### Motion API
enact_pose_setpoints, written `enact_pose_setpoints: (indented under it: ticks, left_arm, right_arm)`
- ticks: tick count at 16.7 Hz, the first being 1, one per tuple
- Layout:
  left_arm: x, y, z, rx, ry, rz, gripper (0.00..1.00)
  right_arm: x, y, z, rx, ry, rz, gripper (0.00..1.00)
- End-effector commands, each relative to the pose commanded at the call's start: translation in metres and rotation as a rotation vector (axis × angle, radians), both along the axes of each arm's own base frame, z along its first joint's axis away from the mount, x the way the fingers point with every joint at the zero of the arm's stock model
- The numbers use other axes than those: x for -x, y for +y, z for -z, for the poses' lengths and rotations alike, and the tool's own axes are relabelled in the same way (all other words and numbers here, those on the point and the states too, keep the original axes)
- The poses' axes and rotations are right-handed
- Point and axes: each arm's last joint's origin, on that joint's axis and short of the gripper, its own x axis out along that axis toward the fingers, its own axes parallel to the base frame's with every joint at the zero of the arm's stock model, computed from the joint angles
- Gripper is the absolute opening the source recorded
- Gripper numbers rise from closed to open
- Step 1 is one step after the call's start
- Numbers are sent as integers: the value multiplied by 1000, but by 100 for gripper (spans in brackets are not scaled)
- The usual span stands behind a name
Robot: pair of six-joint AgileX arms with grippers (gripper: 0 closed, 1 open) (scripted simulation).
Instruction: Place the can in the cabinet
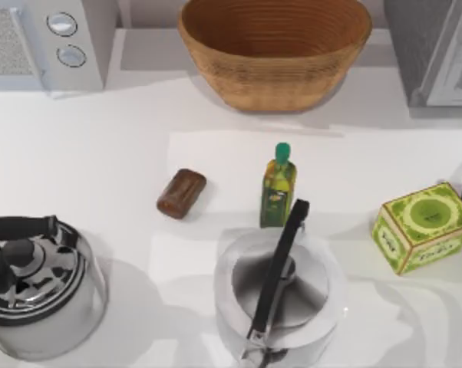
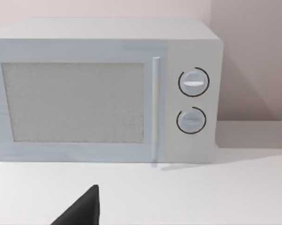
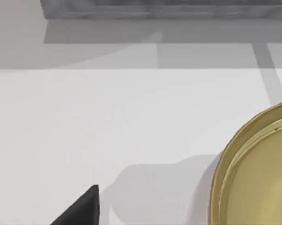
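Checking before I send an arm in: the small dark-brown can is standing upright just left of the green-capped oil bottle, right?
Not quite. In the top view the small dark-brown glossy can is lying on its side on the white table, not standing upright. The rest holds: it is left of the green-capped oil bottle, which does stand upright, with a gap between them.

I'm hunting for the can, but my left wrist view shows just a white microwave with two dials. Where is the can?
Observer: In the top view, the small dark-brown glossy can lies on its side near the middle of the white table.
Operator: Anything close to it?
Observer: A green-capped oil bottle stands upright to its right, apart from it.
Operator: And the cabinet?
Observer: The grey cabinet sits at the table's far right corner, right of a woven wicker basket.
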Motion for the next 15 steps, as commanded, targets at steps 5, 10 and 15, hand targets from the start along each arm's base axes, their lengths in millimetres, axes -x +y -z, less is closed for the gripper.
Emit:
enact_pose_setpoints:
  ticks: [5,10,15]
  left_arm:
    - [0,0,0,0,0,0,100]
    - [0,0,0,0,0,0,100]
    - [0,0,0,0,0,0,100]
  right_arm:
    - [0,0,0,0,0,0,77]
    - [0,0,0,0,0,0,40]
    - [0,0,0,0,0,0,2]
